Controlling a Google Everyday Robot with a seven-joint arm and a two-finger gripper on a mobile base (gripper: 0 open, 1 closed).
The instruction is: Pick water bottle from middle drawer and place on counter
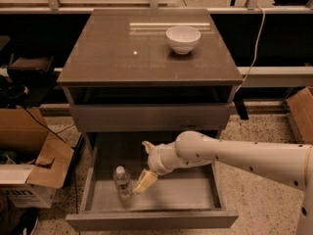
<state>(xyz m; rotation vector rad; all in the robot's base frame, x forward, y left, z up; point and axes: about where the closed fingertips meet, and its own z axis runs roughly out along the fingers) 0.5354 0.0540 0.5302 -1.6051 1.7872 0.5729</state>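
Observation:
The water bottle (122, 182), clear with a white cap, stands upright in the front left part of the pulled-out middle drawer (151, 220). My gripper (145, 164) is inside the drawer, just right of the bottle, at the end of the white arm that reaches in from the right. Its fingers are open: one cream fingertip (144, 181) sits right beside the bottle's body, the other is farther back. It holds nothing. The counter (112, 53) is the glossy top of the cabinet above.
A white bowl (183, 38) sits on the counter at the back right. The upper drawer front (146, 117) is closed above the open one. Cardboard boxes (29, 165) stand on the floor at the left, another at the right edge (301, 111).

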